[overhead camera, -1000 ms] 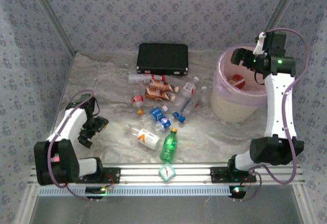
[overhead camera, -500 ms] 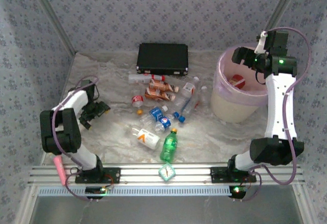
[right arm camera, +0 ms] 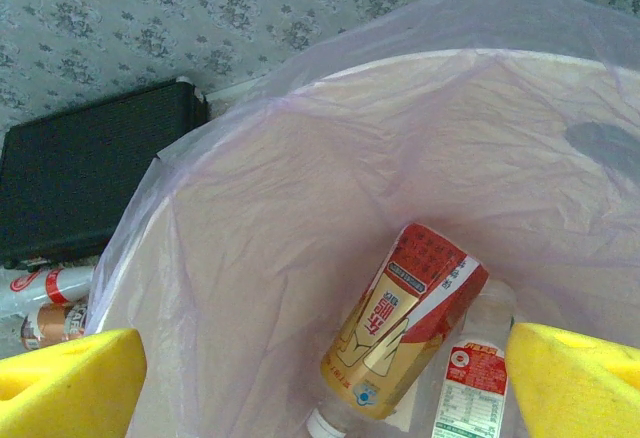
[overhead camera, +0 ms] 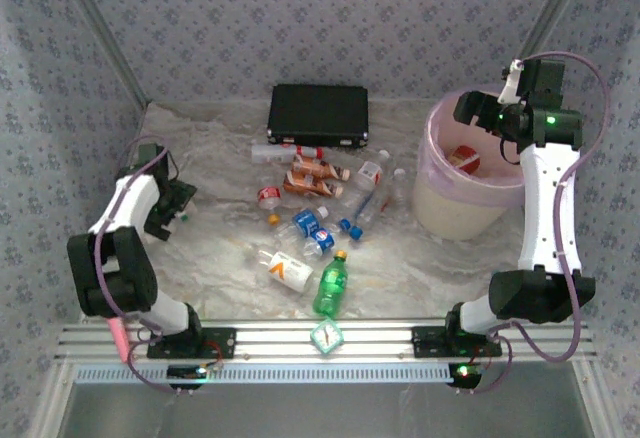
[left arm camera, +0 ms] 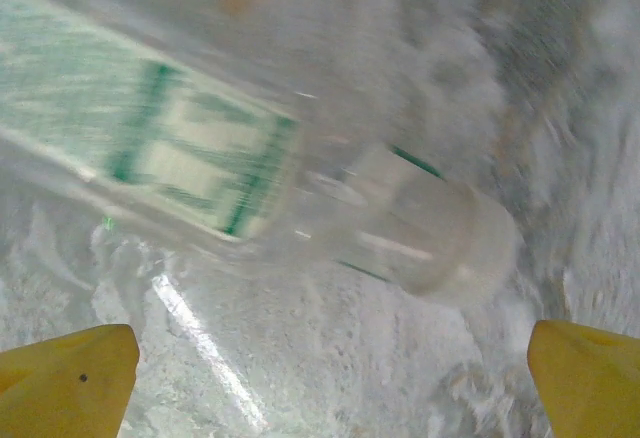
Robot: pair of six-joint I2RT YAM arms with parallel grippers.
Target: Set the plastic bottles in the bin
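The table (overhead camera: 420, 268) is a marbled slab, walled in on three sides. The bin (overhead camera: 470, 208) stands in its far right corner. My right wrist camera looks down into the pink bag (right arm camera: 250, 208) that lines it. An orange-brown bottle (right arm camera: 400, 323) with a red label lies at the bottom, and a clear red-labelled bottle (right arm camera: 475, 383) touches its side, so at least two are in. The black case (overhead camera: 318, 115) lies flat along the far edge, mid-table, and is no part of my job.

The right gripper (overhead camera: 480, 110) hangs over the bin's rim, jaws spread wide with nothing between them. I read that as a drop completed. The left gripper (overhead camera: 168, 208) sits low near the left edge of the table, also spread wide and empty. Its wrist camera shows a clear bottle (left arm camera: 300, 188) with a green-and-white label lying on its side just beyond the yellow fingertips (left arm camera: 60, 378). That picture is smeared, so I cannot tell whether anything touches it.

The other plastic bottles (overhead camera: 315, 220) are scattered mid-table between the case and the near edge. The orange-brown ones lie beside the case, the blue-capped ones are in the middle, and the green bottle (overhead camera: 330, 286) is nearest the near edge.

As I judge it, the step in hand is the left arm lining up a pick. Next I would bring the jaws down astride the bottle's body, across its width, then close and lift clear. A light, round bottle may roll away if one finger lands first. The bin is well apart from that corner, so the carry is a long one.
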